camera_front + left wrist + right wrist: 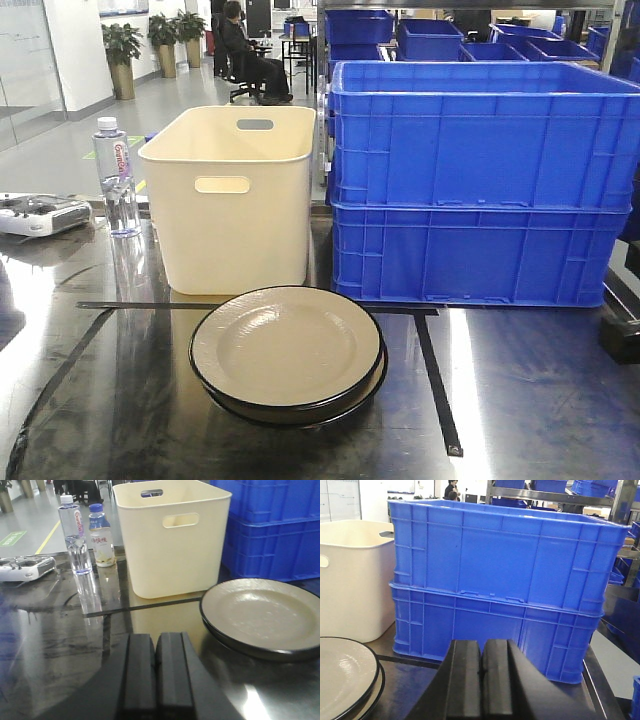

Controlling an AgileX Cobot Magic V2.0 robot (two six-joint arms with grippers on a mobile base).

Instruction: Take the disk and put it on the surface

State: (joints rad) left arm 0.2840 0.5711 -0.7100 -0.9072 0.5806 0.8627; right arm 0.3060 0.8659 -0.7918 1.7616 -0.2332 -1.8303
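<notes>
Disk [286,350] — stiff, glossy, likely slippery stacked plate on the desk [520,400]; grip its raised rim. Left tool [156,672] and right tool [481,682] clenched, empty.

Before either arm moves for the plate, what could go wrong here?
The plates sit stacked, so gripping the top rim might drag the lower one along. The cream bin stands close behind, leaving little room on that side. The tabletop is glossy, so a nudged stack may slide.

Cream, black-rimmed disk [287,349] — stacked on another, flat on glossy taped surface [520,400]
</notes>
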